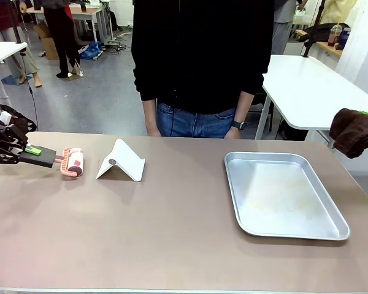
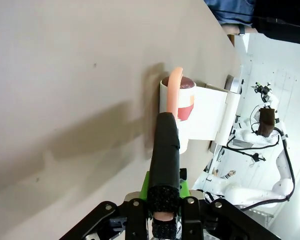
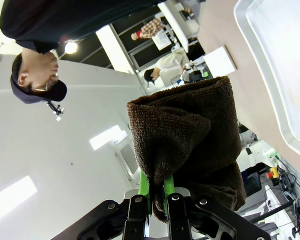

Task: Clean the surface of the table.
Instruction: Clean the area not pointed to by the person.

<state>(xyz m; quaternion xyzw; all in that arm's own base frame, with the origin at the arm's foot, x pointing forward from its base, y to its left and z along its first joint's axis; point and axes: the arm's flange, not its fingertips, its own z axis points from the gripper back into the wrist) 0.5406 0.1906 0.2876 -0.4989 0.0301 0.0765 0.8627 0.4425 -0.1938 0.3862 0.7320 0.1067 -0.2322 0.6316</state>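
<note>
While a person is standing at the far side, the tan matte counter is spreading across the foreground. At its left, the left gripper is gripping the black handle of a lint roller, whose pink-framed drum is sitting on the counter just beside a white folded stand. Farther right, a shiny round-cornered metal tray is lying flat. Past the right edge, the right gripper is pinching a fuzzy brown cloth in the air.
</note>
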